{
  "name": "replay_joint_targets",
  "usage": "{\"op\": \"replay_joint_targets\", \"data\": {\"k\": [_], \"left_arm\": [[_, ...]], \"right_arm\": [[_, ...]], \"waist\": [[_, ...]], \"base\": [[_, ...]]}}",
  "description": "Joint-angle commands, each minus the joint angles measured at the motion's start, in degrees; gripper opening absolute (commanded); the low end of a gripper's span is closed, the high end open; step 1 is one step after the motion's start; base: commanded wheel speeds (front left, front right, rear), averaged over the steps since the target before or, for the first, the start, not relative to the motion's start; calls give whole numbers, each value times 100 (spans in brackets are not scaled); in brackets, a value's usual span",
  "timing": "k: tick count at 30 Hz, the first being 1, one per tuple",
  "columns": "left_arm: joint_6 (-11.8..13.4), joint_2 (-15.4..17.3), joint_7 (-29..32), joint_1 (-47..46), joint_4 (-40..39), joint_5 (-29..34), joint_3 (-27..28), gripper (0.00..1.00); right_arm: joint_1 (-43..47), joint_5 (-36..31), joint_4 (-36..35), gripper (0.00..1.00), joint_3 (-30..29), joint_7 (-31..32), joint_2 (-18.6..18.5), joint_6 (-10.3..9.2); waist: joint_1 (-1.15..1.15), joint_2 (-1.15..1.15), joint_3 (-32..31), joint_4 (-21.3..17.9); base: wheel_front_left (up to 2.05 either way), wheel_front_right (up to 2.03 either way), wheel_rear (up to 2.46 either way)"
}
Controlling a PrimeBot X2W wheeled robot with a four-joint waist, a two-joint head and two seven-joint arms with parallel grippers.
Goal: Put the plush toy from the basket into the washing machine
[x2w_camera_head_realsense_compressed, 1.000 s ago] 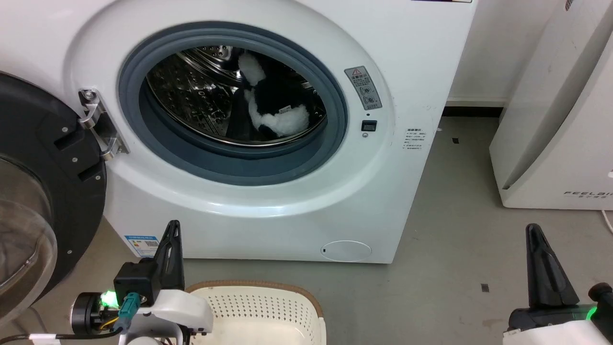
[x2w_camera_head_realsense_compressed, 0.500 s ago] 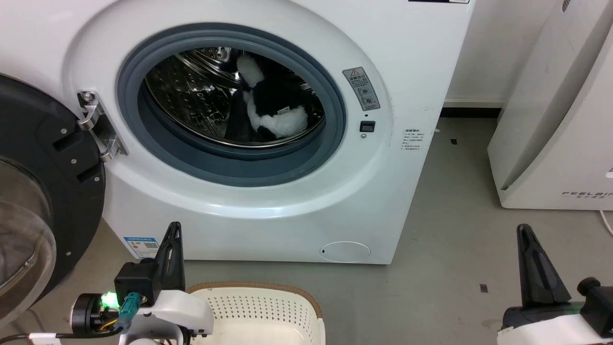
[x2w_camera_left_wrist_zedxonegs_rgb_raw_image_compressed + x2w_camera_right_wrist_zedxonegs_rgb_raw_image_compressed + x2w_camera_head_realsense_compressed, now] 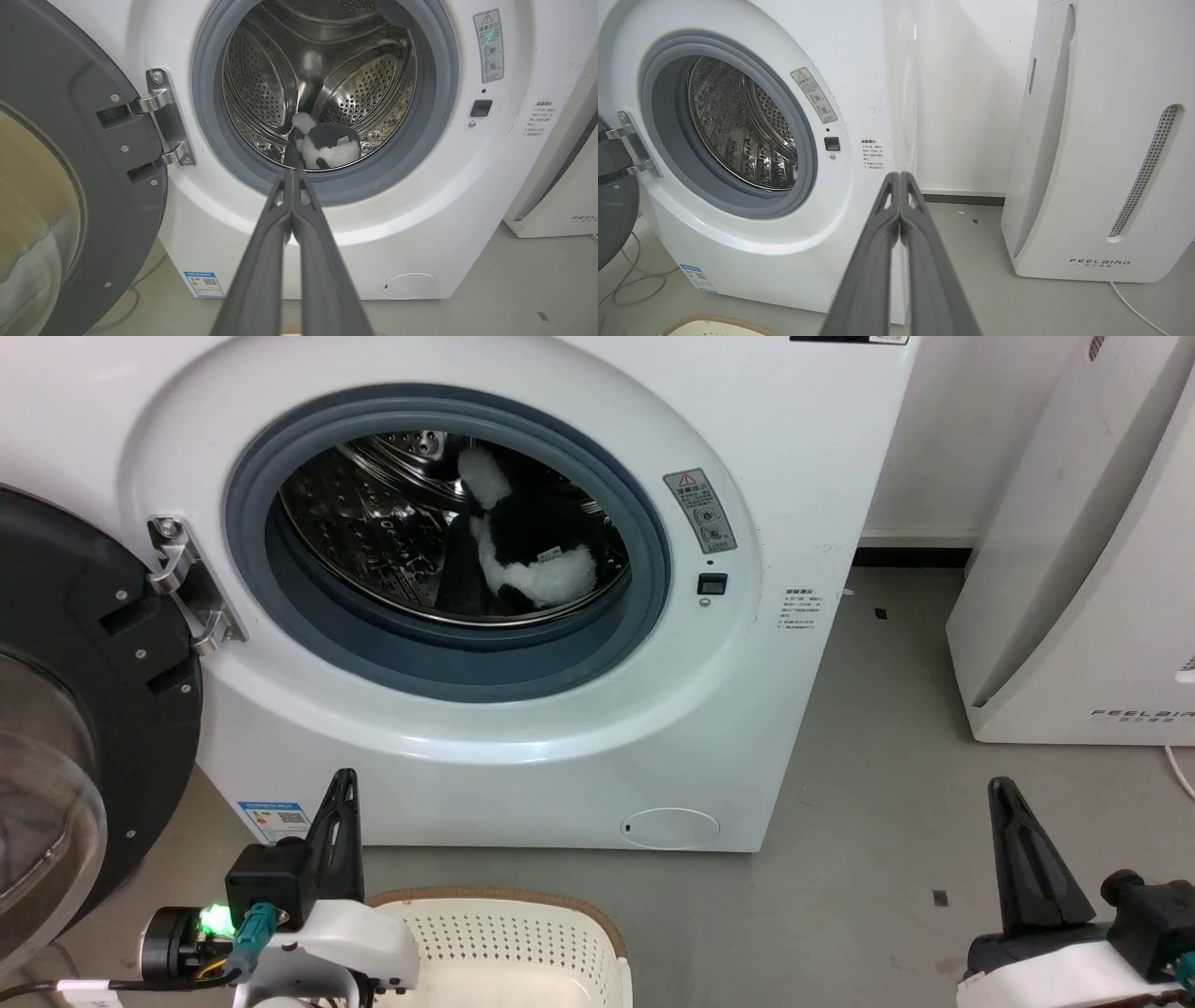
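Inside the drum [image 3: 373, 523] of the washer [image 3: 523, 747] lies the toy [image 3: 527, 555], black fur with white patches, toward the right of the drum's bottom and behind the grey seal [image 3: 439, 663]. The door [image 3: 84, 709] hangs wide open at the left. Both grippers sit low before the washer, apart from it: the left gripper [image 3: 344, 784] by the basket [image 3: 495, 894], the right gripper [image 3: 1004, 793] over bare floor [image 3: 868, 728] near the white appliance [image 3: 1074, 569]. Each has its fingers pressed together and holds nothing.
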Motion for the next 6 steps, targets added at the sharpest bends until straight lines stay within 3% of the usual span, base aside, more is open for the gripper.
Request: {"op": "replay_joint_targets", "data": {"k": [1,6], "left_arm": [[-8,-7,24,91,-58,59,-9,0],[-15,-11,82,110,-105,66,-11,0]], "right_arm": [[-107,-85,39,0,19,29,-1,-1],[-130,-129,74,0,42,87,-1,-2]], "waist": [[0,0,-2,-3],[0,0,-10,-12]], "base": [[0,0,0],[0,0,0]]}}
